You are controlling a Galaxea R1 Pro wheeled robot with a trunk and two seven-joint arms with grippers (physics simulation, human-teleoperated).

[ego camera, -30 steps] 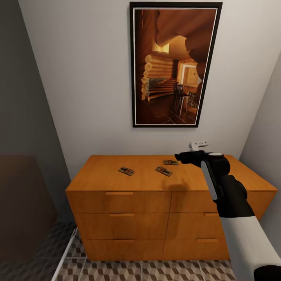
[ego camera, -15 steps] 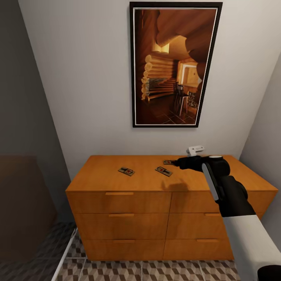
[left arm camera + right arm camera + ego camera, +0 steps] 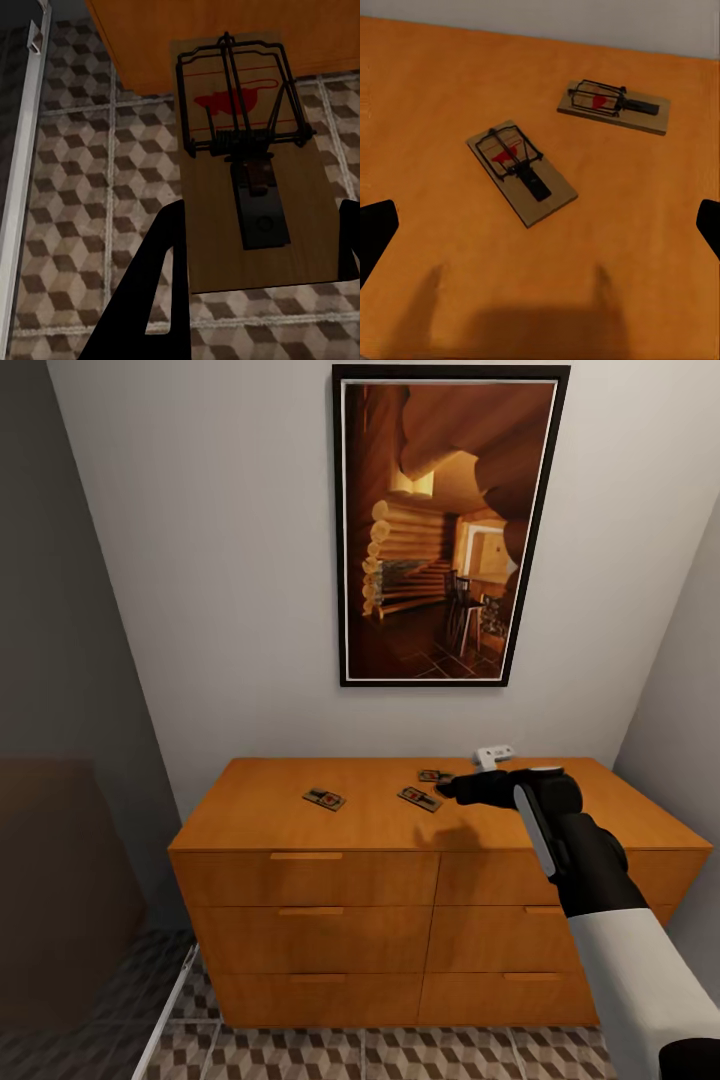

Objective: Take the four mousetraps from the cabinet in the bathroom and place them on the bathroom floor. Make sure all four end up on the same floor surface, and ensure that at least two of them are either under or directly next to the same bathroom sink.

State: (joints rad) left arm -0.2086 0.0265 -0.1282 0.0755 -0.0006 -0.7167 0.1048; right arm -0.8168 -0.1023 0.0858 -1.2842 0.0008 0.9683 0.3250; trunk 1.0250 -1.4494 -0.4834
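Your right gripper (image 3: pixel 447 789) has come down and slightly left over the last second. It was above the cabinet (image 3: pixel 300 825) top with its tip clear of the traps; it is now low over the wood, just right of the two traps on the right side of the top. In the right wrist view its fingers (image 3: pixel 376 229) are spread wide at both edges of the picture with nothing between them, so it is released and empty. The near mousetrap (image 3: pixel 521 172) lies ahead of the fingers, flat on the wood, set at an angle. The far mousetrap (image 3: pixel 613 106) lies beyond it, closer to the wall.

A third mousetrap (image 3: pixel 324 798) sits alone towards the left of the cabinet top, well apart from the other two.

Your left gripper (image 3: pixel 251 255) is clenched on the fourth trap (image 3: pixel 244 161), which is held flat between its fingers (image 3: pixel 169 262) above the tiled floor (image 3: pixel 71 195), beside the cabinet's edge.

Finding: one trap is in hand, three are on the cabinet, none on the floor. I judge the step in hand to be the approach to the near trap. It lies askew to the fingers, so you will likely need to turn the wrist before closing. The board is thin and flat; expect it to slide if the fingers meet the wood first.
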